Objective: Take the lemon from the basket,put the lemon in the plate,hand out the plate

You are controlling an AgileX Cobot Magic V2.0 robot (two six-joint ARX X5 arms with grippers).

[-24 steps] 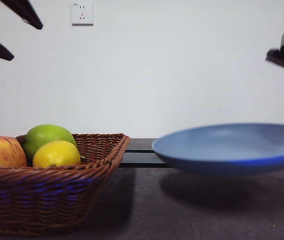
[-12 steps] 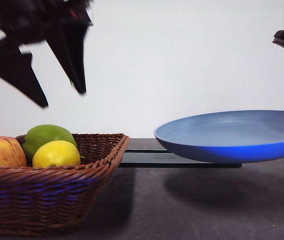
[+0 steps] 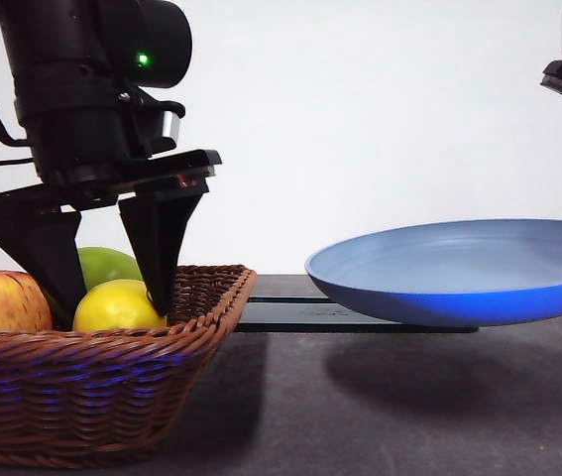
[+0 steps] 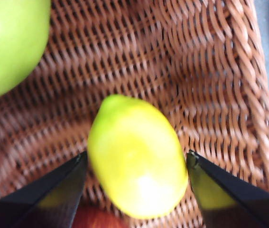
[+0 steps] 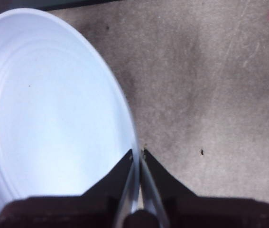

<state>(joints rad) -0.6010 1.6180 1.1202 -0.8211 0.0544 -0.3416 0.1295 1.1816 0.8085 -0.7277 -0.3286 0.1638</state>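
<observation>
The yellow lemon (image 3: 116,305) lies in the brown wicker basket (image 3: 112,382) at the left, next to a green apple (image 3: 108,266) and a red-yellow apple (image 3: 3,301). My left gripper (image 3: 112,283) is down in the basket, open, with one jaw on each side of the lemon (image 4: 137,176); it is not closed on it. My right gripper (image 5: 137,154) is shut on the rim of the light-blue plate (image 3: 449,270) and holds it above the table at the right. The plate (image 5: 53,114) is empty.
A flat black tray (image 3: 290,315) lies on the dark table behind the basket and plate. The green apple (image 4: 11,42) sits close to the lemon in the left wrist view. A white wall stands behind.
My left arm has come down from the upper left into the basket, its open jaws now straddling the lemon. The plate rose slightly a second ago and has held still since.
</observation>
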